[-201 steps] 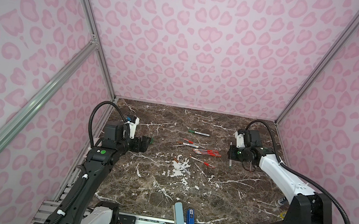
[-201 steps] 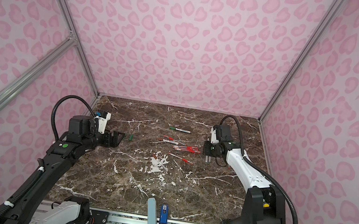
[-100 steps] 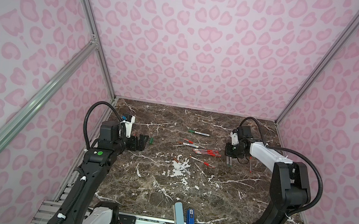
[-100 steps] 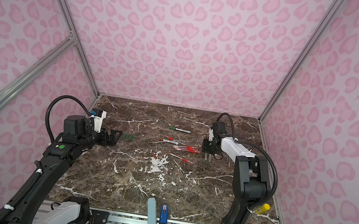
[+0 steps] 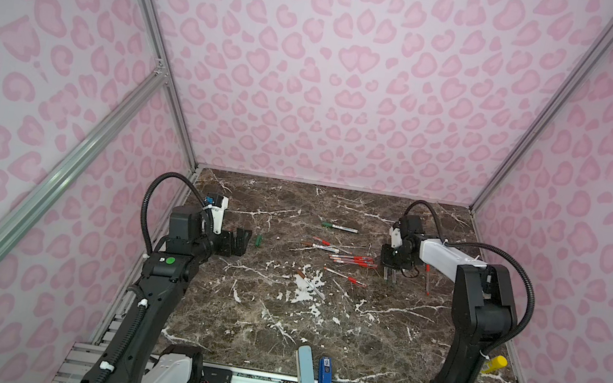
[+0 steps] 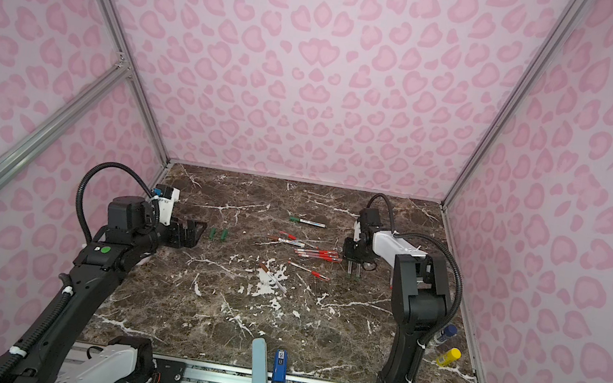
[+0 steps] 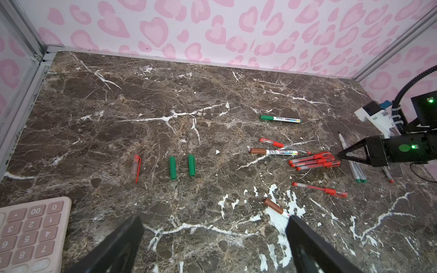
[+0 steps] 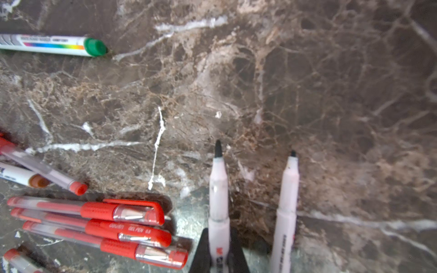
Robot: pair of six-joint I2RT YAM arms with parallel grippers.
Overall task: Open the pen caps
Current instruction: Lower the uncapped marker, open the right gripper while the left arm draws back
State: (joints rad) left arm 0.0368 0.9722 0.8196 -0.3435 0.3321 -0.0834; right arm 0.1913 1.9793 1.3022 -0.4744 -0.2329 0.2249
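Green caps (image 7: 172,167) are the news here: two of them lie side by side on the desk (image 7: 142,99), with a loose red cap (image 7: 136,168) near them. Your left claw (image 7: 215,219) has just spread wide and pulled back from them with nothing in it, so that cap is dropped and done. Your right claw (image 8: 218,255) stays clamped on a bare white marker (image 8: 218,184), low over the desk, just beside a second uncapped marker (image 8: 287,201). The right arm's elbow has swung up over the last second while the claw hardly moved, so I'd say that marker is about to be parked. Plenty left though: the red pens (image 7: 314,162), two brown-capped markers (image 7: 272,151) and a green-capped marker (image 7: 280,119) still wear their caps
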